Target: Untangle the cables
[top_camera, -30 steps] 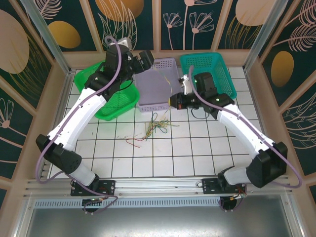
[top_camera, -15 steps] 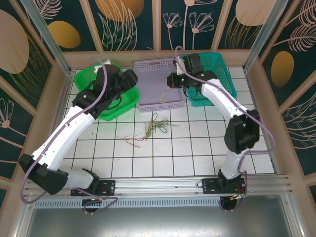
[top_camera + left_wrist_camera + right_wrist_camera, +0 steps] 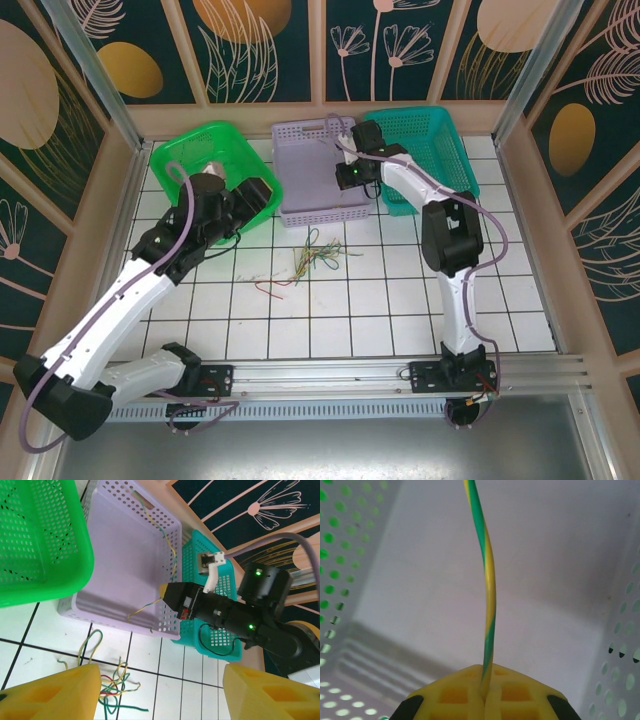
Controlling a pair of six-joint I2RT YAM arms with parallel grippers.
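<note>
A tangle of green, yellow and red cables [image 3: 316,256] lies on the white tiled table in front of the purple basket [image 3: 305,160]; one red strand [image 3: 270,287] lies apart at its near left. My right gripper [image 3: 343,178] hangs over the purple basket, shut on a yellow-green striped cable [image 3: 488,605] that trails across the basket floor [image 3: 173,555]. My left gripper [image 3: 265,195] hovers by the green basket's front corner. It stands open, with its yellow fingertips [image 3: 50,692] wide apart and nothing between them.
Three baskets line the back edge: green [image 3: 190,155], purple, and teal [image 3: 425,130]. A thin dark wire [image 3: 217,647] loops from my right gripper in front of the teal basket. Wooden walls close the table on both sides and behind.
The right arm swung from the table's middle back over the purple basket, still gripping the striped cable. The left arm drew back from above the baskets toward the near left, its jaws narrowing somewhat.
</note>
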